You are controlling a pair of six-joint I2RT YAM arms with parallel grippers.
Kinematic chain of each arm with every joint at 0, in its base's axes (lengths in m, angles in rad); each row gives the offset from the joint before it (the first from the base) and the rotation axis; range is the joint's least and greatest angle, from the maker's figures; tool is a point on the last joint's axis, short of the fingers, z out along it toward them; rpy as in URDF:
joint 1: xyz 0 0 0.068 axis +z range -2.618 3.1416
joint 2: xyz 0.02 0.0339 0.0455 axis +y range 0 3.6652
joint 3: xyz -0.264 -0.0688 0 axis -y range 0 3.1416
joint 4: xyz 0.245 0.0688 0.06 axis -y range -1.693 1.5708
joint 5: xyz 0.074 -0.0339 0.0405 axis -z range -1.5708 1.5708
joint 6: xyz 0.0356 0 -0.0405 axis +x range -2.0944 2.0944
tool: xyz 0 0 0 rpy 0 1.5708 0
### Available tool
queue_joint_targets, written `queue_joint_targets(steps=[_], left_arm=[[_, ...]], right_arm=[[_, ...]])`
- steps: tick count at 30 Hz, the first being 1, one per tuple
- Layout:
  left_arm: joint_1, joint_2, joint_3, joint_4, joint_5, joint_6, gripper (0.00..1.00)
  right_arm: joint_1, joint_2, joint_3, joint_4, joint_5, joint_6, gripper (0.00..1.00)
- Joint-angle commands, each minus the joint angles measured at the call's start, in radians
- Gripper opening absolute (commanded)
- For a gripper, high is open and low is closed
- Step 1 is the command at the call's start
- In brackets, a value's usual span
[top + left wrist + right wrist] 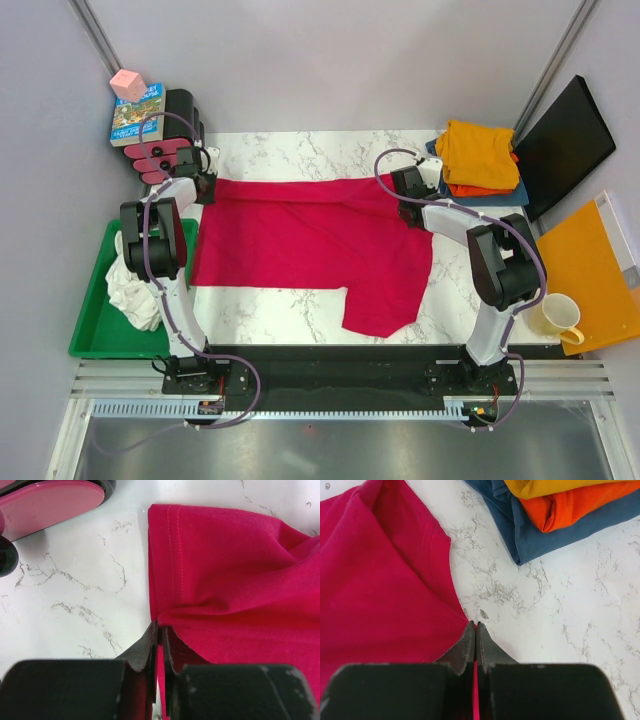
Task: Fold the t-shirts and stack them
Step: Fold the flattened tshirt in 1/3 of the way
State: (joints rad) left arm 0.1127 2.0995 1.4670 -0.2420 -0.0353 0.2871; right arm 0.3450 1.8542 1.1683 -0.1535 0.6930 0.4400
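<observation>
A crimson-red t-shirt [310, 245] lies spread across the marble table, one part hanging toward the front right. My left gripper [205, 185] is shut on the shirt's far left edge [200, 570]. My right gripper [400, 192] is shut on the shirt's far right edge [375, 590]. A stack of folded yellow-orange [478, 150], orange [480, 190] and blue t-shirts [510, 195] sits at the back right, also in the right wrist view [560, 510]. A white shirt [130, 285] lies crumpled in the green tray [95, 320] on the left.
Pink-and-black stacked cases [165, 150] stand at the back left, near my left gripper [50, 502]. A book [135, 105] with a pink cube is on top of them. A black panel [560, 145], a flat orange board [590, 270] and a cream mug [555, 318] are at the right.
</observation>
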Motion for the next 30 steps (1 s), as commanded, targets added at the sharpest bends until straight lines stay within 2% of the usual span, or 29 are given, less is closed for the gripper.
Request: queue_joint_targets(steps=[1,9,11,12,13,14,15,17,18,21,25,28,30], left_arm=[[0.004,-0.009,0.010,-0.023,-0.020,0.044,0.12],[0.004,-0.009,0.038,-0.039,-0.035,0.046,0.20],[0.005,-0.019,0.030,-0.039,-0.031,0.041,0.39],[0.008,-0.030,0.013,-0.040,-0.006,0.031,0.48],[0.010,-0.064,-0.002,-0.033,0.011,0.029,0.79],[0.013,-0.085,-0.017,-0.011,0.026,0.023,0.94],[0.015,-0.105,-0.034,-0.005,0.056,0.011,0.99],[0.015,-0.159,-0.036,-0.003,0.077,-0.003,0.99],[0.015,-0.176,-0.031,-0.005,0.099,-0.018,0.99],[0.013,-0.229,0.007,-0.002,0.141,-0.057,0.99],[-0.001,-0.222,0.081,-0.013,0.201,-0.100,0.99],[-0.050,-0.145,0.145,-0.048,0.184,-0.091,0.96],[-0.089,-0.077,0.186,-0.072,0.181,-0.065,0.93]], right_arm=[[-0.001,-0.015,0.036,-0.035,0.025,0.013,0.00],[-0.001,-0.007,0.083,-0.072,0.019,0.016,0.00],[0.000,-0.012,0.087,-0.077,0.010,0.016,0.00],[0.000,-0.016,0.085,-0.077,0.010,0.016,0.05],[0.000,-0.035,0.079,-0.070,0.008,0.019,0.12],[0.000,-0.050,0.073,-0.060,0.008,0.017,0.19],[0.000,-0.065,0.059,-0.048,0.000,0.014,0.37],[-0.001,-0.110,0.065,-0.020,-0.029,-0.001,0.55],[0.000,-0.124,0.095,-0.021,-0.038,-0.018,0.71],[0.003,-0.122,0.181,-0.044,-0.062,-0.044,0.80],[0.002,-0.067,0.267,-0.063,-0.157,-0.075,0.80],[0.002,0.011,0.316,-0.084,-0.245,-0.073,0.70],[0.008,0.054,0.340,-0.099,-0.274,-0.073,0.40]])
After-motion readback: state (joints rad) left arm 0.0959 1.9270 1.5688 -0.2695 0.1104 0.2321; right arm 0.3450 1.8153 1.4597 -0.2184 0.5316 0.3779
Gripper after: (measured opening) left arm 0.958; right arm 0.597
